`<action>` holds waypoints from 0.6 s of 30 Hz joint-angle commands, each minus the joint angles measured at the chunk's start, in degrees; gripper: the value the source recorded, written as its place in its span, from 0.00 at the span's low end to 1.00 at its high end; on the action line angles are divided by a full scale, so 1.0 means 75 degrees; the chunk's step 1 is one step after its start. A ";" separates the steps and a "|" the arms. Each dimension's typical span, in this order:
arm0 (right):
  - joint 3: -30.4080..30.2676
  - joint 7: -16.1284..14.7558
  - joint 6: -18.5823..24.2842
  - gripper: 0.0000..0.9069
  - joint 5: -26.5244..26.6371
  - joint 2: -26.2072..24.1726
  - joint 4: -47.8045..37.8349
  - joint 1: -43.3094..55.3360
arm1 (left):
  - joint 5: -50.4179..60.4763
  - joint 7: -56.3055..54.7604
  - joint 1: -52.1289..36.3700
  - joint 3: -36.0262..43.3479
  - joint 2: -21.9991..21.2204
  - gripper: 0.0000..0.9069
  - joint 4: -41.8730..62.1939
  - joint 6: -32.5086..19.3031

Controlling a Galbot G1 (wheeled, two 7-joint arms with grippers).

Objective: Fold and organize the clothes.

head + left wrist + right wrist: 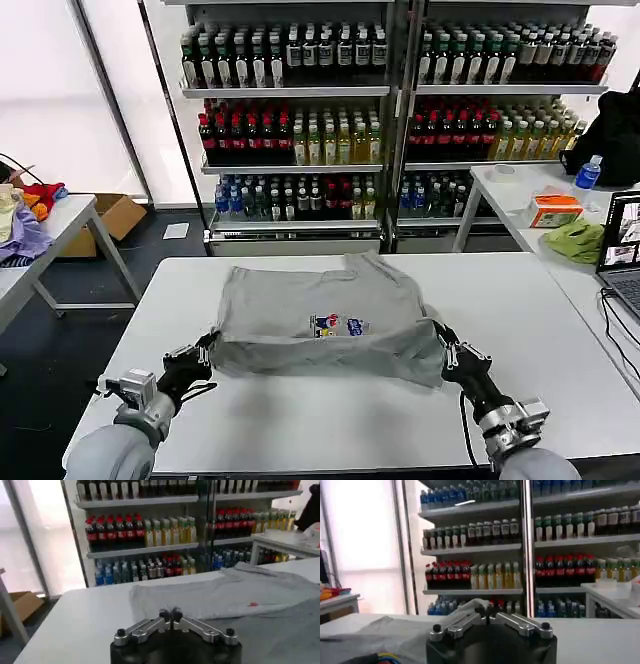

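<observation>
- Light grey shirt [320, 315] spread on white desk [330, 410], roughly centred, collar end toward the right, hem toward the left.
- Small multicoloured chest print [338, 325] facing up, just near of the shirt's middle.
- Near side raised off the desk along its whole length, forming a shallow hanging fold between the two pincers.
- Left pincer [205, 349] at near-left corner of hem, clenched on the shirt fabric; in left wrist view fingertips [164, 615] pressed together, grey cloth stretching away to the far right behind them.
- Right pincer [443, 345] at near-right corner by the shoulder, likewise clenched on the shirt; in right wrist view tips [481, 612] closed with a pale fold of fabric bunched at them.
- Both arms reaching in from near edge of desk, roughly symmetrical, well apart.
- Far sleeve area and collar lying flat, slight wrinkles near far right.
- Behind desk: shelving [390, 130] stocked with rows of bottled drinks.
- Side desk on right carrying lime-green cloth lump [575, 241], orange-and-white box [553, 210] and laptop [622, 250].
- Side desk on far left carrying pile of coloured garments [25, 215]; cardboard box [115, 222] on floor beside it.
</observation>
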 commanded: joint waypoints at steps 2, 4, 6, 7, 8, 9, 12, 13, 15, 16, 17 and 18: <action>-0.0779 0.0012 -0.0561 1.00 -0.0898 0.0089 -0.0980 0.0949 | 0.0432 0.0385 -0.1838 0.0755 -0.0025 1.00 0.2540 -0.0478; -0.0781 -0.0093 -0.0575 1.00 -0.1056 0.0162 -0.0976 0.0879 | 0.0465 0.0400 -0.1876 0.0795 -0.0100 1.00 0.2569 -0.0507; -0.0709 -0.0222 -0.0562 1.00 -0.1075 0.0178 -0.0878 0.0756 | 0.0517 0.0395 -0.1775 0.0707 -0.0128 1.00 0.2446 -0.0500; -0.0617 -0.0231 -0.0559 1.00 -0.1047 0.0182 -0.0727 0.0640 | 0.0544 0.0390 -0.1705 0.0610 -0.0126 1.00 0.2378 -0.0491; -0.0535 -0.0231 -0.0554 1.00 -0.1018 0.0183 -0.0659 0.0553 | 0.0592 0.0382 -0.1610 0.0535 -0.0105 1.00 0.2290 -0.0487; -0.0354 -0.0224 -0.0554 1.00 -0.0901 0.0174 -0.0486 0.0389 | 0.0645 0.0362 -0.1482 0.0455 -0.0073 1.00 0.2167 -0.0478; -0.0036 0.0181 -0.0585 1.00 -0.0780 0.0176 -0.0068 -0.0063 | 0.0885 0.0296 -0.0992 0.0273 0.0026 1.00 0.1680 -0.0323; 0.0067 0.0420 -0.0731 1.00 -0.0779 0.0184 0.0084 -0.0243 | 0.1078 0.0235 -0.0760 0.0245 0.0017 1.00 0.1537 -0.0253; 0.0306 0.0637 -0.0945 1.00 -0.0671 0.0162 0.0451 -0.0689 | 0.1310 0.0229 -0.0355 0.0258 0.0007 1.00 0.1154 -0.0065; 0.0341 0.0761 -0.1024 1.00 -0.0670 0.0148 0.0591 -0.0869 | 0.1325 0.0245 -0.0091 0.0269 -0.0030 1.00 0.1019 -0.0004; 0.0337 0.1027 -0.1282 1.00 -0.0698 0.0153 0.0728 -0.1053 | 0.1331 0.0264 0.0056 0.0285 -0.0068 1.00 0.0915 0.0023; 0.0305 0.1222 -0.1421 1.00 -0.0701 0.0159 0.0796 -0.1163 | 0.1342 0.0270 0.0145 0.0316 -0.0133 1.00 0.0890 0.0044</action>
